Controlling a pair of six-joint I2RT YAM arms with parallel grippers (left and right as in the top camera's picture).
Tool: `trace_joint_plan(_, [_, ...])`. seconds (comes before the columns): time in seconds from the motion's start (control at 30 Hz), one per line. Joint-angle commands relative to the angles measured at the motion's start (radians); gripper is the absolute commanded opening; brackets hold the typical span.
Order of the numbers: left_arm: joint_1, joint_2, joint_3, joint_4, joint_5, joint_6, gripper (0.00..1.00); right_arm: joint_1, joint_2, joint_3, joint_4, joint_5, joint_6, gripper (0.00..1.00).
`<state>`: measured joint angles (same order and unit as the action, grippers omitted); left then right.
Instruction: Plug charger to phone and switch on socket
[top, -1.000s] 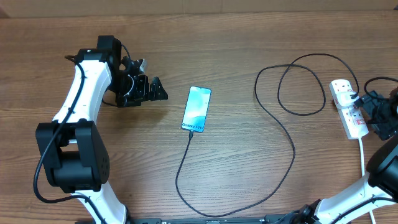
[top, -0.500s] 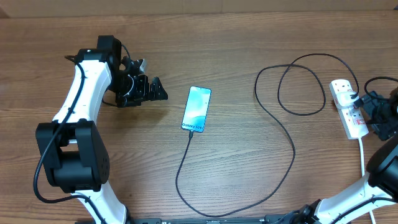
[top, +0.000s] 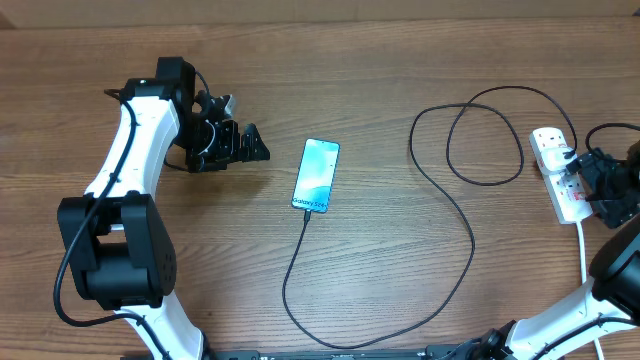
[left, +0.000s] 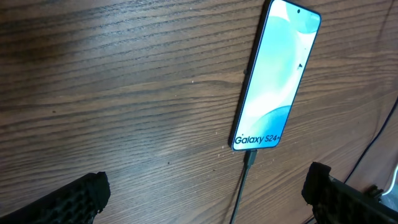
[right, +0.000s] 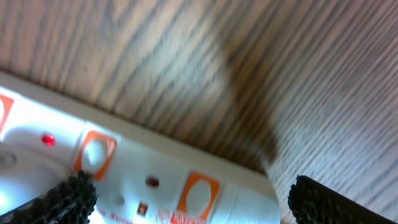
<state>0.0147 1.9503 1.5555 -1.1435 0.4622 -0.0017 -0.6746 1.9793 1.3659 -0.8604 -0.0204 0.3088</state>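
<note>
The phone lies face up mid-table, its teal screen lit and "Galaxy S24" text at its near end; it also shows in the left wrist view. The black charger cable is plugged into the phone's near end and loops right to the socket, a white power strip. My left gripper is open and empty, left of the phone. My right gripper is open, right over the socket; one small red light glows on it.
The socket's thick white cord runs from the strip toward the table's front edge. The charger cable makes a wide loop between phone and socket. Bare wooden table lies behind.
My right gripper has shifted slightly toward the socket. The left arm, phone and cable have not moved.
</note>
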Motion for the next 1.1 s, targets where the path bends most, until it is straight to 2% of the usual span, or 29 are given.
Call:
trace_joint_plan(0.0, [-0.002, -0.023, 0.002, 0.000, -0.002, -0.002, 1.00, 0.000, 0.027, 0.019, -0.059, 0.023, -0.025, 1.00])
trace_joint_plan(0.17, [-0.002, -0.023, 0.002, 0.000, -0.002, -0.002, 1.00, -0.018, -0.016, 0.108, -0.149, 0.017, -0.023, 1.00])
trace_joint_plan(0.4, [-0.002, -0.023, 0.002, 0.000, -0.002, -0.002, 1.00, -0.004, -0.151, 0.114, -0.156, -0.100, -0.057, 0.99])
trace_joint_plan(0.5, [-0.002, -0.023, 0.002, 0.000, -0.002, -0.002, 1.00, 0.026, -0.191, 0.113, -0.170, -0.162, -0.106, 0.97])
trace_joint_plan(0.83, [-0.002, -0.023, 0.002, 0.000, -0.002, -0.002, 0.99, 0.181, -0.266, 0.108, -0.247, -0.189, -0.196, 0.87])
trace_joint_plan(0.87, [-0.002, -0.023, 0.002, 0.000, -0.002, -0.002, 1.00, 0.202, -0.269, 0.107, -0.255, -0.198, -0.196, 0.88])
trace_joint_plan(0.93, [-0.002, -0.023, 0.002, 0.000, -0.002, -0.002, 1.00, 0.243, -0.269, 0.106, -0.272, -0.210, -0.193, 1.00])
trace_joint_plan(1.07, [-0.002, -0.023, 0.002, 0.000, -0.002, -0.002, 1.00, 0.311, -0.269, 0.105, -0.294, -0.191, -0.191, 1.00])
